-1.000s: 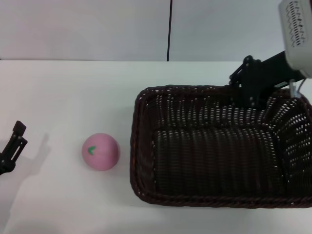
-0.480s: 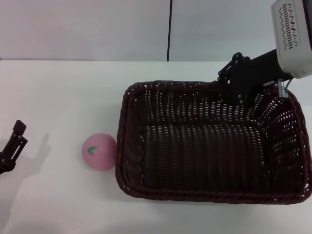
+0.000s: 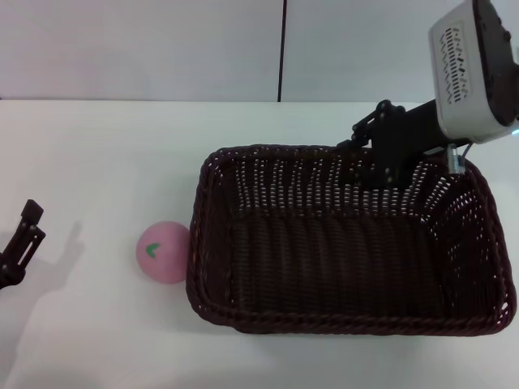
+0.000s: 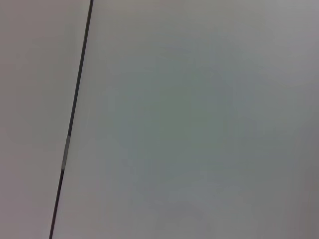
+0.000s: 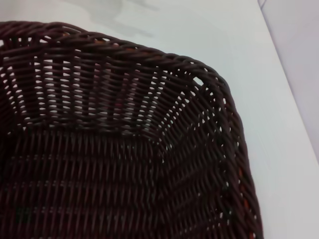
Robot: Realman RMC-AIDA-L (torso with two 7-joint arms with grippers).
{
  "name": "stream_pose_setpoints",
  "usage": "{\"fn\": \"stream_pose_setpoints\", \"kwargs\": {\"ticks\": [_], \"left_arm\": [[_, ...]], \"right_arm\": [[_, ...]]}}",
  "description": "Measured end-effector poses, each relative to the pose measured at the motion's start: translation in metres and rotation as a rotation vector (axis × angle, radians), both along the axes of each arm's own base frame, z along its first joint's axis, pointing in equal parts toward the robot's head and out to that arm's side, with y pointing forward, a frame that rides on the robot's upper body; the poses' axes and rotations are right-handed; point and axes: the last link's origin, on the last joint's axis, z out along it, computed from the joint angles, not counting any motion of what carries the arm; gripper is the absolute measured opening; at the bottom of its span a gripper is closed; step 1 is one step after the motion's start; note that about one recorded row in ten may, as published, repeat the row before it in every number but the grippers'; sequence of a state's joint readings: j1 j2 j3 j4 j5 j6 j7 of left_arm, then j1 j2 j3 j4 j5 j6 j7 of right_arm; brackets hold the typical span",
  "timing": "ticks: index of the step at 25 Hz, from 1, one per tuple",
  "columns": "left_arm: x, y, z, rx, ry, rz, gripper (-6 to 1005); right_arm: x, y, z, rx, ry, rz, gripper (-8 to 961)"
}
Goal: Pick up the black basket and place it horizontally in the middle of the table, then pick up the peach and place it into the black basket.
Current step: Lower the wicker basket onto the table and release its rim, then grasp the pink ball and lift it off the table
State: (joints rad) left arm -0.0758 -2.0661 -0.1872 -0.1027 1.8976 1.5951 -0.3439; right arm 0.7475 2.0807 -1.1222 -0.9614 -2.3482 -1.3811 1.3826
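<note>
Black basket (image 3: 349, 243): on the table (image 3: 105, 154), far rim clamped by right gripper (image 3: 388, 166), fingertips hidden behind wicker; peach (image 3: 164, 252) touching its left end. Left gripper (image 3: 23, 235): parked at left edge, partly cropped, fingers open. Right wrist view shows only a basket corner; left wrist view, blank wall

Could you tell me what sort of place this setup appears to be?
Probably a robot test bench: a plain white table against a bare panelled wall, holding only a black basket and a toy peach.

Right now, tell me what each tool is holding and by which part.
The right tool grips the black basket by its far rim. The left tool holds nothing.
</note>
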Motion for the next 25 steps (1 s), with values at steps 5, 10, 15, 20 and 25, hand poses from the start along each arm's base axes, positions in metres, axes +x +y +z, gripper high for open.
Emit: {"fn": "stream_pose_setpoints", "kwargs": {"ticks": [5, 10, 15, 20, 25], "left_arm": [[0.0, -0.001, 0.001, 0.002, 0.002, -0.001, 818], [-0.002, -0.005, 0.008, -0.022, 0.038, -0.046, 817], [-0.004, -0.008, 0.022, -0.194, 0.086, -0.177, 817], [-0.006, 0.0, 0.027, -0.424, 0.139, -0.242, 817], [-0.003, 0.018, 0.011, -0.562, 0.224, -0.269, 816]], "right_arm": [[-0.004, -0.005, 0.006, 0.012, 0.061, 0.008, 359], [-0.007, -0.02, 0.025, 0.037, 0.135, 0.021, 562], [-0.002, -0.053, 0.051, 0.064, 0.338, -0.083, 583], [0.011, -0.093, 0.07, 0.099, 0.645, -0.15, 583], [0.043, -0.13, 0.083, 0.127, 0.968, -0.171, 582]]}}
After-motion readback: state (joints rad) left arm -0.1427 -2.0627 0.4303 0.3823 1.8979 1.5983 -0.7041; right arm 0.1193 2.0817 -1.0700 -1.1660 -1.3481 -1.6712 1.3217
